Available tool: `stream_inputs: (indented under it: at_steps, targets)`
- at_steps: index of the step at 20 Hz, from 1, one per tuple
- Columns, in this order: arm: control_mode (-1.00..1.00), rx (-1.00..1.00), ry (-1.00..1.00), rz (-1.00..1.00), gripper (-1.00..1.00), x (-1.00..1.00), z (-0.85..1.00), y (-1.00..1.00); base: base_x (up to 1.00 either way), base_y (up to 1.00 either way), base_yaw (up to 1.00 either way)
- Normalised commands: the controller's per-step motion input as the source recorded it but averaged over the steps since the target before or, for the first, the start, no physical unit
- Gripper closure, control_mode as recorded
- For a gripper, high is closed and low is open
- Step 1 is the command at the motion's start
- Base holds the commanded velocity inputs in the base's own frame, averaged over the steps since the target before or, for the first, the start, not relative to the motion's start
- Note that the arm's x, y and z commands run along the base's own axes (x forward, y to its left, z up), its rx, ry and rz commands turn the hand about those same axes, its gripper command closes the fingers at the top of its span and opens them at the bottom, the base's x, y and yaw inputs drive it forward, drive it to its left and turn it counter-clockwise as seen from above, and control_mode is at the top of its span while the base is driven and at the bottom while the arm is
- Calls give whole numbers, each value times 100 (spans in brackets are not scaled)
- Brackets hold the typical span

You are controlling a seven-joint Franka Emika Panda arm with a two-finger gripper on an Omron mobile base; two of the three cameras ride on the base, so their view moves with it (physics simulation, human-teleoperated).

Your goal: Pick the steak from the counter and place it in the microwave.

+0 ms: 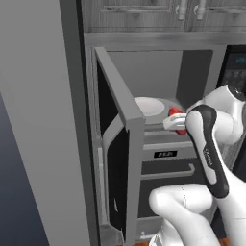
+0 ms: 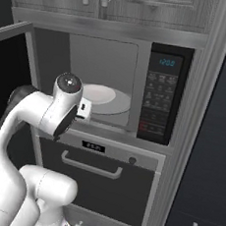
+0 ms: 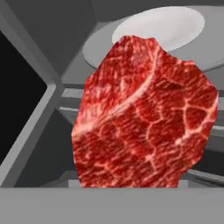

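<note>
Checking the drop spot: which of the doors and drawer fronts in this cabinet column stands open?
The grey, dark-windowed microwave door, swung out on its side hinge. The handled oven drawer below and the upper cabinet doors are shut.

The steak [image 3: 144,118] is deep red, veined with pale pink-white marbling (one thick streak crosses it). The microwave [image 2: 103,59] is grey inside, its plate [image 3: 159,27] white, its keypad panel [image 2: 159,100] black with teal digits.

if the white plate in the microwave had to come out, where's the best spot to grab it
Probably the plate's front rim, coming straight in through the microwave's open front. It lies flat and round on the turntable with walls behind and beside it, so only its thin near edge suits the fingers.
</note>
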Motion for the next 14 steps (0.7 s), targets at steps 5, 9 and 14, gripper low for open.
stream_inputs:
  at_steps: [5, 9, 14]
  targets:
    - [-100, 0, -5, 0, 100, 100, 3, 8, 0, 0, 0]
    - [-100, 0, 0, 0, 100, 100, 25, 2, 0, 0, 0]
    - [-100, 0, 2, 0, 100, 100, 14, 0, 0, 0, 0]
